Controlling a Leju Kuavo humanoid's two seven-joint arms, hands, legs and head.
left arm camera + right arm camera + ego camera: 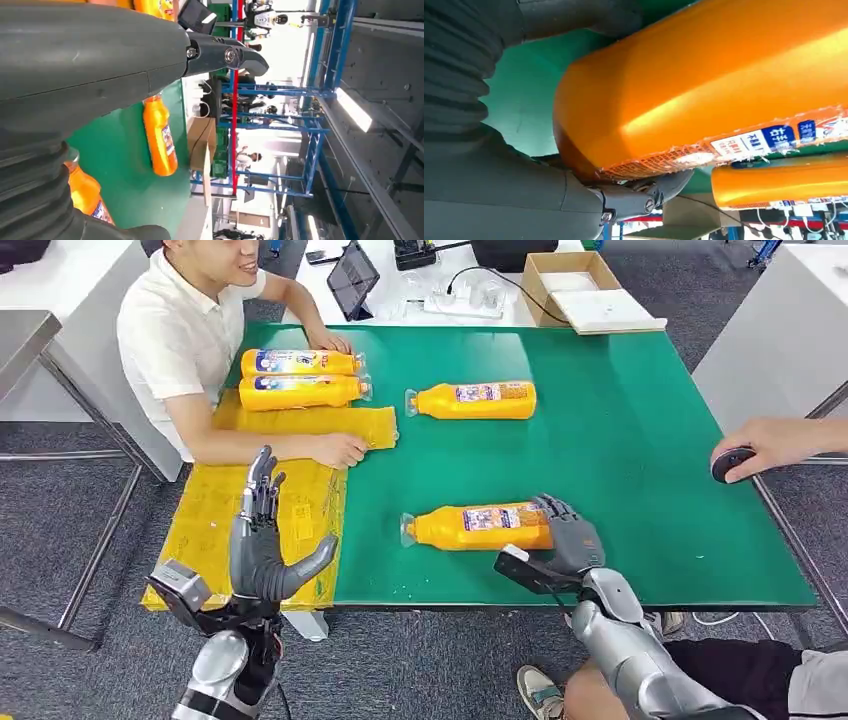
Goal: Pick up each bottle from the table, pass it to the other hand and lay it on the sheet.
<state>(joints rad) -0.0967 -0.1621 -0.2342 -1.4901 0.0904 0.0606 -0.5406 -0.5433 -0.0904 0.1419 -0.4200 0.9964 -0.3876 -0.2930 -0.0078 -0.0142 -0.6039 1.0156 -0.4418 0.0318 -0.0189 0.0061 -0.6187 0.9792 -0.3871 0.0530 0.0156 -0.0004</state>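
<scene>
Two bottles [300, 377] already lay on the sheet [255, 510]. Right hand [567, 533] was clasping the near bottle [480, 526], still on the bench [640, 440]; left hand [262, 540] spread, holding nothing. Next, prob.: lift & pass over.

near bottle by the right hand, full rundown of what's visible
The near bottle is orange glossy plastic with a clear cap and a blue, white and red label. It lies on its side on the green table, cap toward the yellow sheet, base toward the right hand. That hand's fingers wrap around its base end; the right wrist view shows thumb and fingers on opposite sides. It looks still on the table.
</scene>
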